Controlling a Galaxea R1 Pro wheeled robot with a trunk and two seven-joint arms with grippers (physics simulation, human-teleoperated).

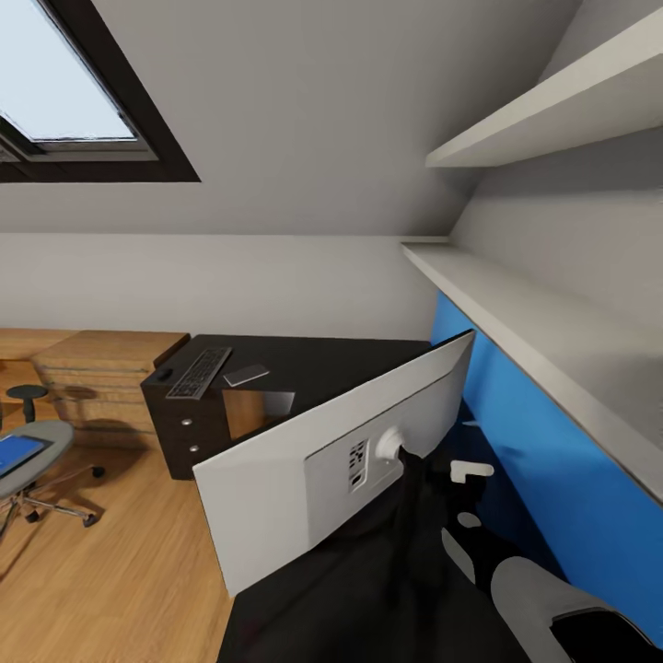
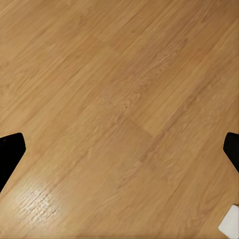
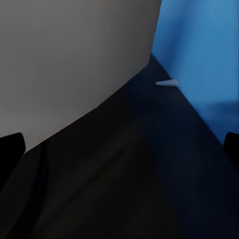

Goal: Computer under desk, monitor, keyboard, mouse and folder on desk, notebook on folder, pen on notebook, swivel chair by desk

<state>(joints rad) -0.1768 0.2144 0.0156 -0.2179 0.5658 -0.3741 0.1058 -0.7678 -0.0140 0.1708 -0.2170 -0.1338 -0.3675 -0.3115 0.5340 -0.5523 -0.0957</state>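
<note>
The monitor (image 1: 276,479) stands on the black desk (image 1: 313,354) with its white back toward me, and this back (image 3: 64,64) looms close in the right wrist view. My right arm (image 1: 525,589) reaches in behind it. My right gripper (image 3: 119,149) is open over the desk top with nothing in it. A small pale piece juts out by the blue back panel. At the desk's far end lie the keyboard (image 1: 198,371), the mouse (image 1: 164,374) and the notebook (image 1: 246,374). The blue folder (image 1: 17,453) rests on the swivel chair (image 1: 46,440). My left gripper (image 2: 119,149) hangs open above the wooden floor. The computer is out of view.
A blue back panel (image 1: 552,479) and two white shelves (image 1: 543,322) close off the right side. A black drawer unit (image 1: 180,428) stands under the desk's far end, with a low wooden cabinet (image 1: 101,373) beside it. Open wooden floor (image 1: 120,571) lies to the left.
</note>
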